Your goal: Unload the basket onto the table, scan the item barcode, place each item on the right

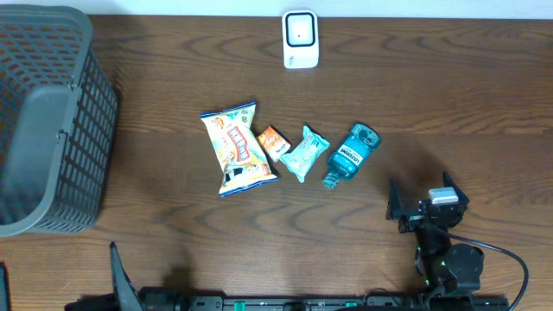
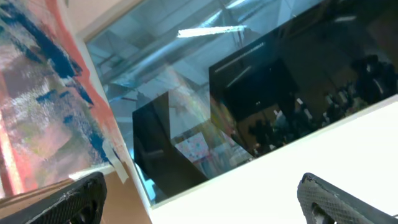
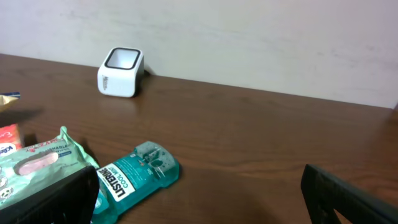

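Right gripper (image 1: 423, 197): jaws spread wide, nothing pinched, parked at the near edge of the table (image 1: 173, 69) on the right side. Left gripper (image 2: 200, 186): jaws also spread, nothing held; its camera is pointed up at a window, so no item is seen from it.

4 items are laid in a row mid-table. Mouthwash bottle (image 1: 350, 155) is closest to the right gripper: ahead of it and to its left, near but apart. Next along to the left are the wipes pack (image 1: 304, 153), just beside the bottle, the small orange packet (image 1: 273, 142) and the snack bag (image 1: 238, 149).

Which item is meant is not stated; the bottle is judged the likely pick, and the right arm is clearly the nearer one.

Bottle is lying flat, label up. Its long axis runs diagonally, cap toward the robot and left, base away and right. A wrist turn is judged necessary so the jaws close across the body, not along it.

Scanner (image 1: 301, 40) is standing at the far edge, well beyond the row and left of the bottle. Basket (image 1: 52, 121) is at far left, not involved yet.
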Available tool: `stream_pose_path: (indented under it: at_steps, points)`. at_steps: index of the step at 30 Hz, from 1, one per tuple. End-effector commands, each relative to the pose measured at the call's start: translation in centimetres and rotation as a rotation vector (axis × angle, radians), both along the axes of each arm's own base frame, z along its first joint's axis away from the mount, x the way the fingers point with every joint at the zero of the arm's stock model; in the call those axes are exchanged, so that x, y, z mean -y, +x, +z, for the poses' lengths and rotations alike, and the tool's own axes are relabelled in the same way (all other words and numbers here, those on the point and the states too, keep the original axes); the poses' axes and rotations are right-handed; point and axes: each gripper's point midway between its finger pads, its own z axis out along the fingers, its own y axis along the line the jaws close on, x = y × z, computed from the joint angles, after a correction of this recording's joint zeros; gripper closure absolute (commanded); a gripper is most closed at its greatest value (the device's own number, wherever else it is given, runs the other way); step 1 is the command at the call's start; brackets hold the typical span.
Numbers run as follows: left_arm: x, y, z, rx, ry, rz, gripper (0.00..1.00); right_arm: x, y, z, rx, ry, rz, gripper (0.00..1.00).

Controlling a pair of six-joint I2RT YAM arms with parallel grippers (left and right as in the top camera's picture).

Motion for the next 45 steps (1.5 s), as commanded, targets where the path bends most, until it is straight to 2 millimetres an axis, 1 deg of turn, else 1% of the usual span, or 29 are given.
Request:
stream_pose_path:
  at_steps: [1,6,10,14,20,23,25,26,28,30,35,38,39,41,45]
  points:
    - [0.2,0.0,0.0,0.0,-0.01,-0.017,0.02,0.0,0.0,-0.1,-0.002,0.012,0.0,0.01]
    - [0.2,0.0,-0.1,-0.002,-0.011,-0.017,0.02,0.0,0.0,-0.1,-0.002,0.012,0.0,0.01]
    - [0.2,0.4,-0.6,-0.024,-0.032,-0.03,0.02,0.0,0.0,-0.1,-0.002,0.012,0.0,0.01]
    - [0.3,1.8,-1.8,-0.067,-0.123,-0.083,0.02,0.0,0.0,-0.1,-0.002,0.012,0.0,0.01]
    - [0.3,4.2,-4.0,-0.135,-0.437,-0.248,0.02,0.0,0.0,-0.1,-0.002,0.012,0.0,0.01]
    - [0.4,5.3,-5.2,-0.17,-0.461,-0.251,0.02,-0.7,-0.1,0.1,-0.001,0.041,0.036,0.01]
    - [0.4,5.9,-6.0,-0.199,-0.464,-0.246,0.02,-1.7,-0.2,0.1,-0.013,0.146,0.089,0.01]
    - [0.4,6.2,-6.6,-0.222,-0.484,-0.249,0.02,-2.2,-0.3,0.2,-0.025,0.219,0.112,0.01]
    - [0.5,6.9,-7.9,-0.271,-0.547,-0.264,0.02,-3.4,-0.6,0.4,-0.068,0.434,0.167,0.01]
    - [0.5,7.7,-9.5,-0.327,-0.619,-0.276,0.02,-4.5,-1.0,0.5,-0.114,0.591,0.222,0.01]
    - [0.5,8.9,-12.9,-0.442,-0.76,-0.283,0.02,-6.4,-1.9,0.7,-0.195,0.769,0.324,0.01]
    - [0.6,9.9,-15.0,-0.496,-0.81,-0.274,0.02,-8.2,-2.9,0.9,-0.284,0.889,0.423,0.01]
    - [0.6,10.2,-15.7,-0.511,-0.812,-0.267,0.02,-8.7,-3.3,0.9,-0.31,0.91,0.453,0.01]
    - [0.6,11.2,-17.8,-0.56,-0.818,-0.247,0.02,-9.6,-4.0,0.9,-0.345,0.916,0.513,0.01]
    - [0.8,12.8,-22.1,-0.655,-0.829,-0.209,0.02,-9.7,-4.1,1.0,-0.334,0.877,0.532,0.01]
